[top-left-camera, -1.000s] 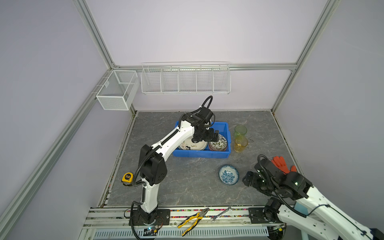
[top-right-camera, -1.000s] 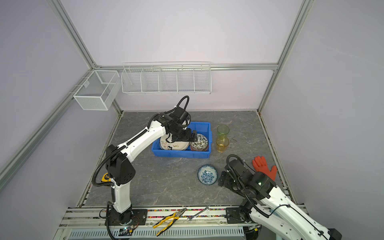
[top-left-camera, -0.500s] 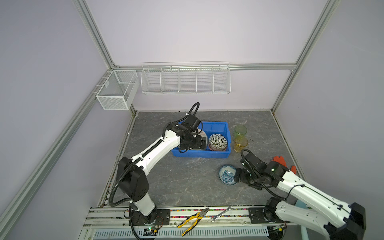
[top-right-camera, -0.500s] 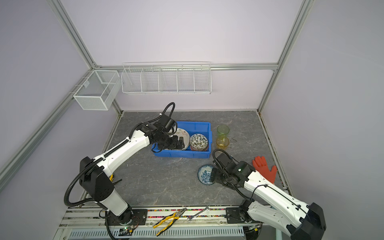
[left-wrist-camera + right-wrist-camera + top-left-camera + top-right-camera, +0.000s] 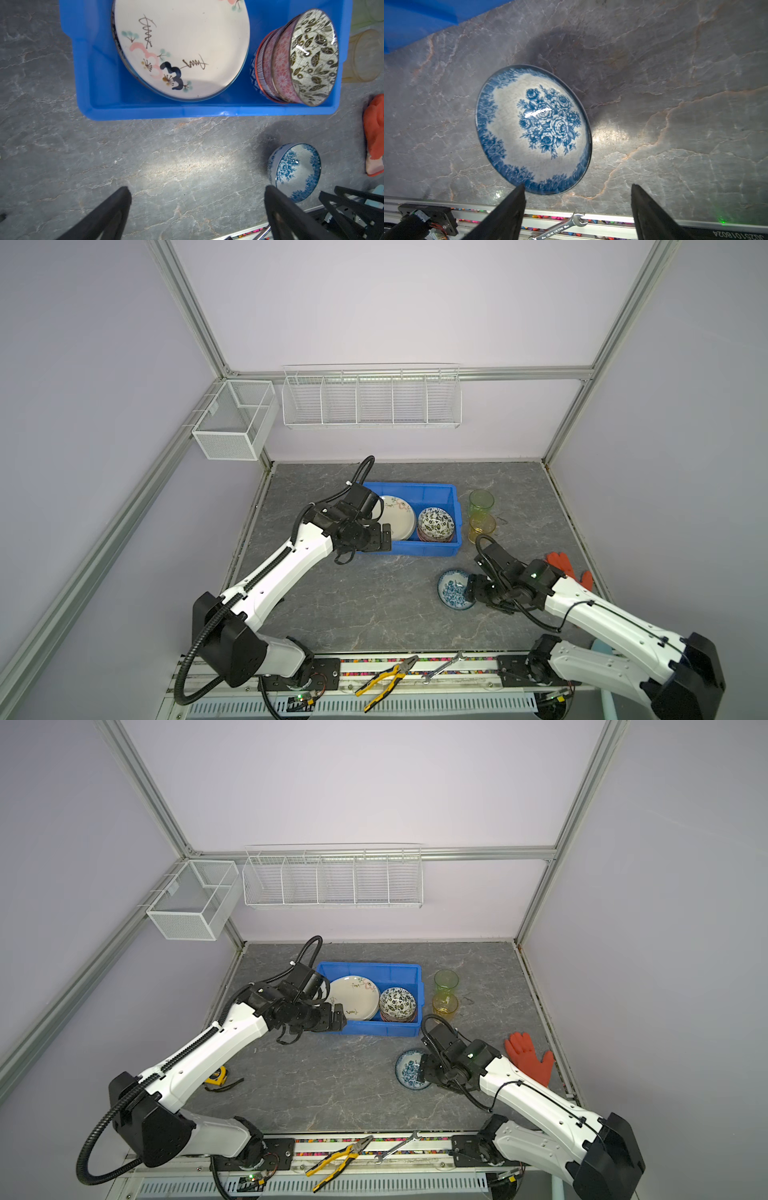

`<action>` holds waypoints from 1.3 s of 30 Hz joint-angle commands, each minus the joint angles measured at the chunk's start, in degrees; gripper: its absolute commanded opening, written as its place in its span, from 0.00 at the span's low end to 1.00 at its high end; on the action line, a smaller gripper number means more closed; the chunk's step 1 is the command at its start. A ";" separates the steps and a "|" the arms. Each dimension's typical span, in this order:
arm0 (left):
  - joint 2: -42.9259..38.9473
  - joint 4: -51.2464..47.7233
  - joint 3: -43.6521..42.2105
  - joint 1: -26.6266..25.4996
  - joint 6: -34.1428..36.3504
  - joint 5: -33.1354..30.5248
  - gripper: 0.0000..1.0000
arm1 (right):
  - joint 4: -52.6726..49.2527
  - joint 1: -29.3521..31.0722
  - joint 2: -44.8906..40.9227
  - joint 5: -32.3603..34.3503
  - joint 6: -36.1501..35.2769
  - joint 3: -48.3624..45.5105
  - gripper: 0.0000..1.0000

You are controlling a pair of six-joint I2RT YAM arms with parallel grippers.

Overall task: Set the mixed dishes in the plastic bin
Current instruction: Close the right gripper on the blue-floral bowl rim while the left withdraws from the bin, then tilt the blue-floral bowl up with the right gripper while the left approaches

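We read the grey table (image 5: 332,605) in both top views as a clock face with twelve at the back wall. At eight o'clock, by the edge, a yellow tape measure (image 5: 218,1077) shows in a top view. Next comes the left gripper (image 5: 381,537), hanging over the seven o'clock corner of the blue bin (image 5: 415,488). Its fingers (image 5: 116,207) are spread wide with nothing between them, and its wrist view shows bare table below. The bin sits just toward twelve from the table's centre. In its nine o'clock half a cream floral plate (image 5: 397,512) tops a stack of plates. In its three o'clock half a leafy bowl (image 5: 435,524) tops nested patterned bowls. Outside the bin, at about two o'clock, a green glass (image 5: 481,504) stands just behind an amber glass (image 5: 482,526); we cannot tell whether they touch. At about four o'clock the blue-flowered bowl (image 5: 453,591) sits upright on the table, out of the bin. The right gripper (image 5: 473,589) is at its three o'clock side with its fingers parted. In the right wrist view one fingertip (image 5: 517,197) overlaps the bowl's rim and the other is over bare table, so nothing is clamped; we cannot tell whether it touches. An orange glove (image 5: 561,566) lies at the three o'clock edge.
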 commanded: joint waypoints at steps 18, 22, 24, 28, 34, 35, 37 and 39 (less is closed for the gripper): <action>-13.76 -2.52 -9.69 0.55 -5.06 -6.71 1.00 | 8.76 -2.34 11.54 -5.45 -5.21 0.52 0.45; -14.42 -2.69 -9.86 0.61 -5.18 -6.88 1.00 | 8.93 -2.36 12.37 -5.05 -5.55 0.76 0.40; -14.49 -3.00 -9.95 0.63 -5.10 -7.03 1.00 | 9.09 -2.35 12.84 -4.99 -5.64 1.00 0.38; -14.99 -3.35 -10.46 0.63 -5.21 -7.14 1.00 | 9.00 -2.32 14.31 -4.79 -6.32 2.17 0.33; -17.16 -4.48 -11.74 0.72 -5.84 -8.03 1.00 | 8.26 -2.34 17.36 -4.19 -8.05 5.20 0.16; -17.53 -4.73 -11.96 0.72 -5.95 -8.14 1.00 | 8.13 -2.37 17.84 -4.19 -8.31 5.79 0.14; -18.56 -4.94 -12.69 0.72 -6.62 -8.10 1.00 | 7.82 -2.31 19.19 -4.09 -8.97 7.03 0.11; -19.48 -4.38 -13.72 0.72 -7.83 -6.68 1.00 | 7.47 -2.06 20.12 -4.08 -9.68 8.19 0.10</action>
